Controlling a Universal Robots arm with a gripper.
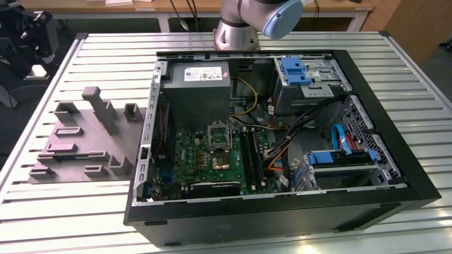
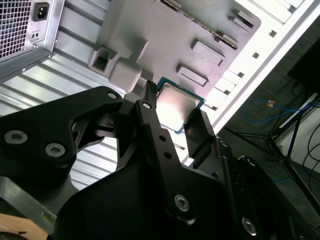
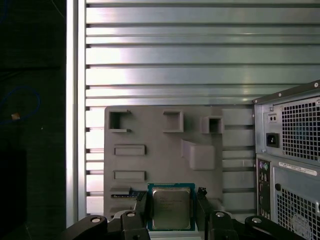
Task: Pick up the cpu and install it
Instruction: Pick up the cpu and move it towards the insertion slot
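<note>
Silvery cpu (image 3: 171, 210) pinched in black gripper (image 3: 171, 196), grey tray (image 3: 150, 167) in bkgd behind

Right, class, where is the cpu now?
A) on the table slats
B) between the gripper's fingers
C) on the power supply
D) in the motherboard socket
B: in the first wrist view the cpu sits between the fingers of the gripper, the grey tray behind it.
</note>
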